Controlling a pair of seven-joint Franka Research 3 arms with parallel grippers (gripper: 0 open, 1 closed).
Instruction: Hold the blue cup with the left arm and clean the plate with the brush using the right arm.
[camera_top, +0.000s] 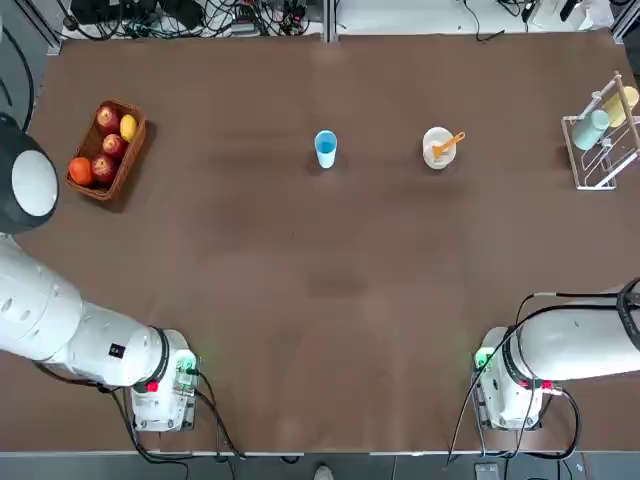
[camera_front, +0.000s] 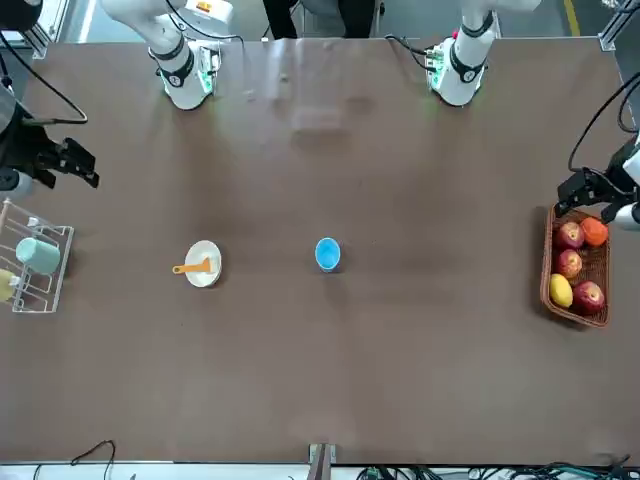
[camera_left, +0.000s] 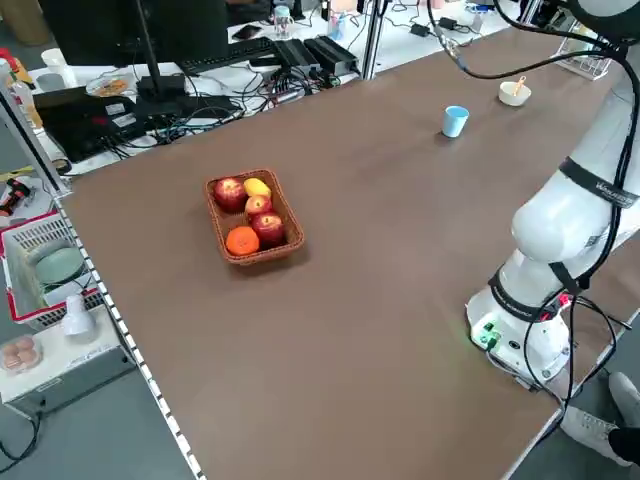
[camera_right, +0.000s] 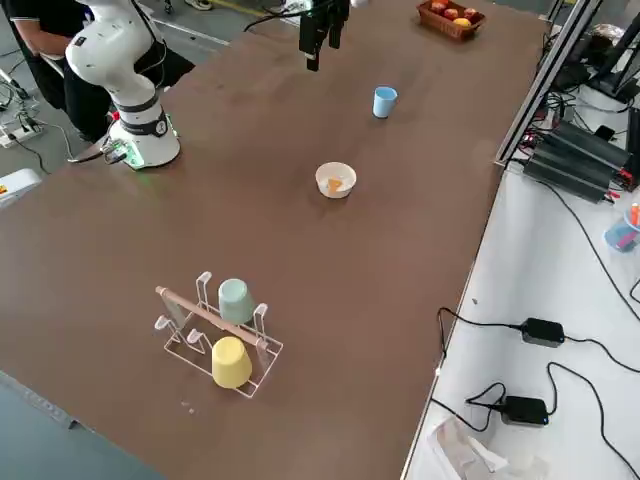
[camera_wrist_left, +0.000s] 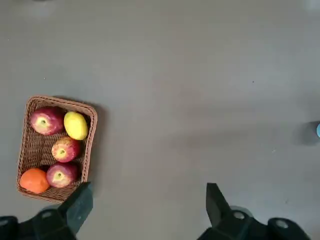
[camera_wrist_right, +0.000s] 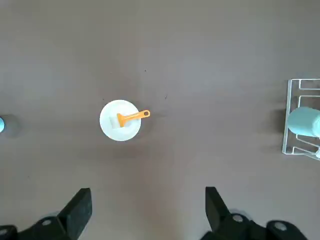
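Starting at the table's left in the top view, a basket (camera_top: 107, 150) of fruit sits near the edge, with the left arm raised beside it, its elbow bulking large and cut off by the frame. The left gripper (camera_wrist_left: 146, 207) hangs high, pointing down, fingers spread wide and holding nothing; the basket lies below it and the blue cup barely shows at the wrist picture's edge. No lettering on the arm can be read. At mid-table the cup (camera_top: 326, 148) stands upright, alone. Well apart to its right is the white plate (camera_top: 438, 148), with the orange brush (camera_top: 448, 145) lying across it, handle over the rim. The right gripper (camera_wrist_right: 147, 210) also hangs high, pointing down, fingers wide and empty, above bare table short of the plate. At the far right a rack (camera_top: 604, 135) holds two cups, partly cut off.
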